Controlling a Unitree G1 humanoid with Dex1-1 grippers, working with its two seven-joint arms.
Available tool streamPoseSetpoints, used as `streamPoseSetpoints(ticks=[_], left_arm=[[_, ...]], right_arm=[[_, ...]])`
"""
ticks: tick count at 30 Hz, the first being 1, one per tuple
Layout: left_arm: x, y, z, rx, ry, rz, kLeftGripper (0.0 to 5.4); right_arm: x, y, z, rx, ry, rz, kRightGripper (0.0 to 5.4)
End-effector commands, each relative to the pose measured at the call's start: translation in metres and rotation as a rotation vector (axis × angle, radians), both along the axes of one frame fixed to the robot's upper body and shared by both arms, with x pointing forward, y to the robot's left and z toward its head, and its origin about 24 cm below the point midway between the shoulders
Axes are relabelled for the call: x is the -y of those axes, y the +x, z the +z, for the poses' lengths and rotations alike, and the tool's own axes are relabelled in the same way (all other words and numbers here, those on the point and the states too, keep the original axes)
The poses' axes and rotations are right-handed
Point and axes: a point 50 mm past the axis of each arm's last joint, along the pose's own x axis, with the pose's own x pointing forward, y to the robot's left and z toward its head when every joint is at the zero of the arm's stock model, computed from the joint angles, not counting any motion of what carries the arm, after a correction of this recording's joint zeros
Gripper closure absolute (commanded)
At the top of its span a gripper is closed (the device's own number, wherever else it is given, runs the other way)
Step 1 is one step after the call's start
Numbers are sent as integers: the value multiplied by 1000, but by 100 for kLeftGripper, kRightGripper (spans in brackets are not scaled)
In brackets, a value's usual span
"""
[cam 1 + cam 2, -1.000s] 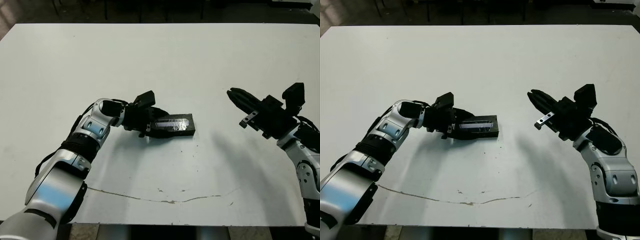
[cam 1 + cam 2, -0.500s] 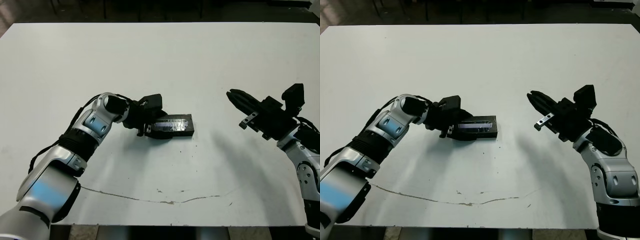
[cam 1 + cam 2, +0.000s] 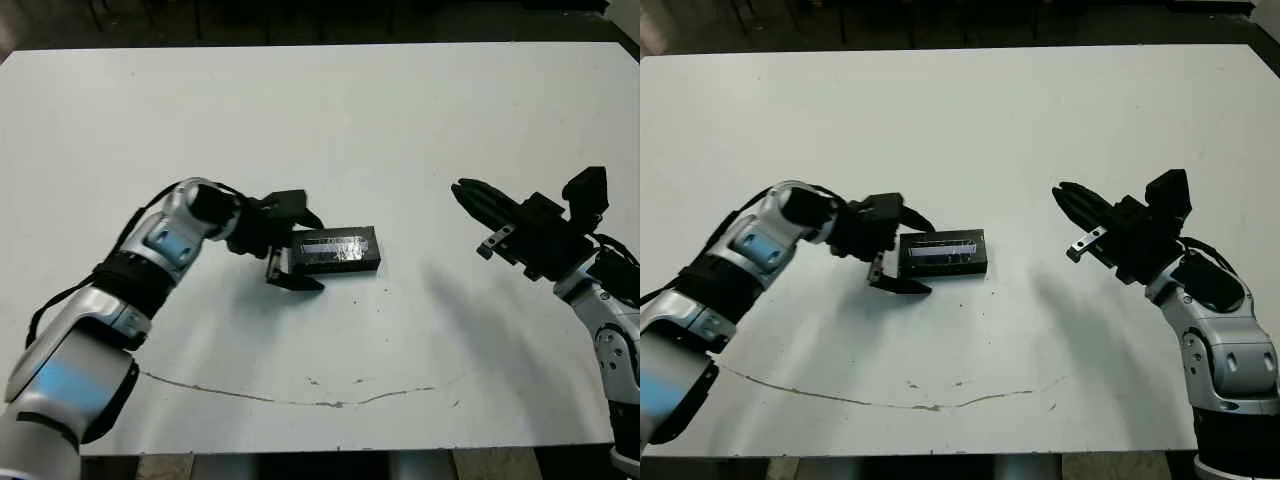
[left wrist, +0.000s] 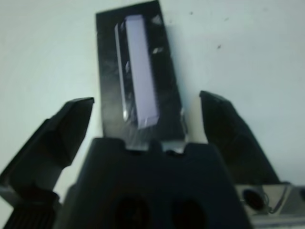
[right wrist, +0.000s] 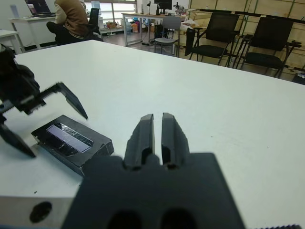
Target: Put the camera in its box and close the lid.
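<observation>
Nearest the robot, a thin crack line (image 3: 330, 400) runs across the white desk (image 3: 400, 120), with nothing on it. Past it, on the robot's left side, the left gripper (image 3: 297, 258) sits at one short end of the box (image 3: 337, 251). Its two black fingers are spread wide, one to each side of that end, and they hold nothing. The left wrist view shows bare desk between each finger and the box wall. That open, straddling stance looks like the pose of a gripper that has let go of the box, or is about to square it up.

The lid (image 4: 138, 76) lies flat on top of the box, and its glossy greyish strip faces upward. The box therefore appears closed. The camera is not visible; I judge that it is inside.

The box's long axis runs across the desk, from the left gripper towards the robot's right. The far end is tilted slightly away from the robot.

Well apart on the right, the right gripper (image 3: 463, 189) hangs above the desk. Its fingers are pressed together on nothing and point past the box, towards the far left of the desk. It seems parked out of the way.
</observation>
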Motion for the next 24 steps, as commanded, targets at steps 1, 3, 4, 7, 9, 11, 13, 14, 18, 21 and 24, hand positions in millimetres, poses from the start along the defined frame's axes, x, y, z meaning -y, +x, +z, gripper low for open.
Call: streamPoseSetpoints(ticks=[1, 3, 4, 7, 9, 11, 13, 14, 18, 21, 24], left_arm=[[-47, -21, -47, -106, 184, 100, 1], [-58, -22, -48, -116, 177, 136, 1], [-63, -23, -48, -110, 173, 150, 1], [-76, -24, -47, -103, 150, 196, 1], [-87, -26, -46, -104, 123, 252, 1], [-98, -27, -44, -83, 119, 294, 1], [-108, -28, -40, -58, 121, 327, 1], [-112, -28, -37, -45, 119, 339, 1], [-124, -29, -14, 7, 36, 406, 1], [-121, -32, 11, 139, -151, 501, 1], [-102, -41, 31, 245, -406, 627, 29]], right_arm=[[5, -1, -6, -42, -3, -9, 540], [4, -1, -6, -42, -1, -5, 540], [4, 0, -6, -43, 2, -2, 540], [4, 1, -7, -45, 12, 4, 540], [4, 1, -7, -44, 8, 3, 540], [4, 1, -7, -38, 5, 5, 540], [3, 1, -8, -38, 9, 5, 540], [3, 1, -8, -40, 13, 6, 540], [1, 1, -9, -36, 17, 9, 540], [-1, 1, -10, -42, 28, 5, 540], [-3, 1, -11, -45, 34, -4, 540]])
